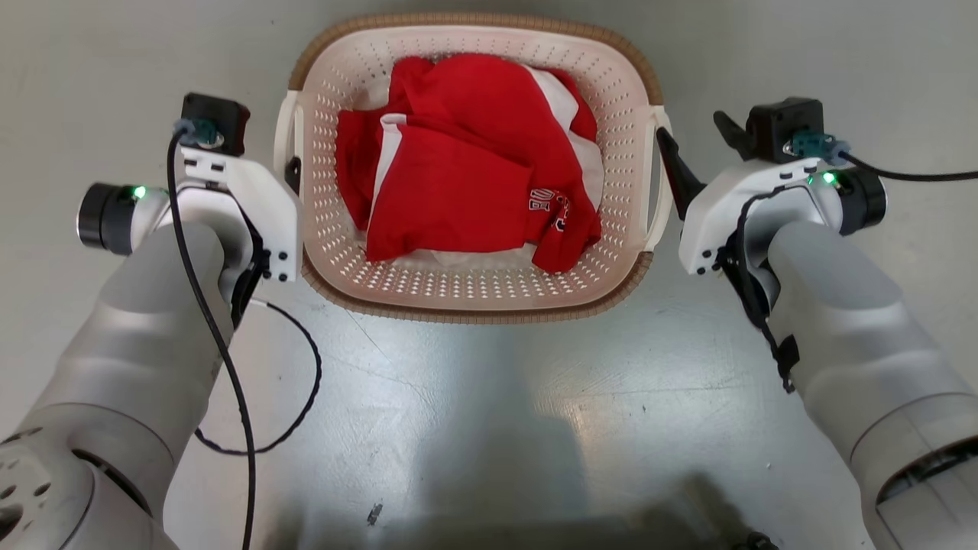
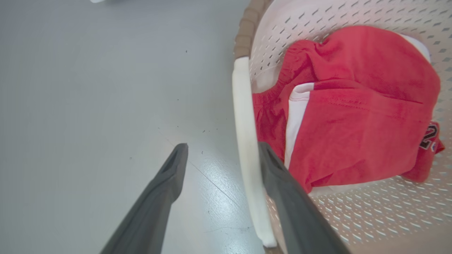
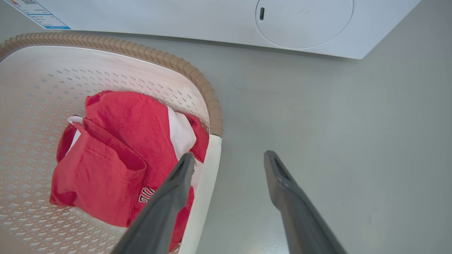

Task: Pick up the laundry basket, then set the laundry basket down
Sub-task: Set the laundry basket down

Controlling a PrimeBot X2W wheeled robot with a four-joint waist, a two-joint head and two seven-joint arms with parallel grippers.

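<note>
Cream perforated plastic laundry basket (image 1: 474,313) sits on glossy grey floor (image 1: 489,397) by a white washer (image 3: 176,17). Left gripper (image 2: 222,145) and right gripper (image 3: 229,154) hang at its white handles (image 2: 247,141), fingers apart.

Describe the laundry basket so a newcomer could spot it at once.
On the grey floor, just before the white washer, sits one container. It is the cream perforated laundry basket, alone in having a brown woven-look rim and red clothes inside.

Grey floor (image 1: 489,397) under laundry basket (image 1: 474,312)
</note>
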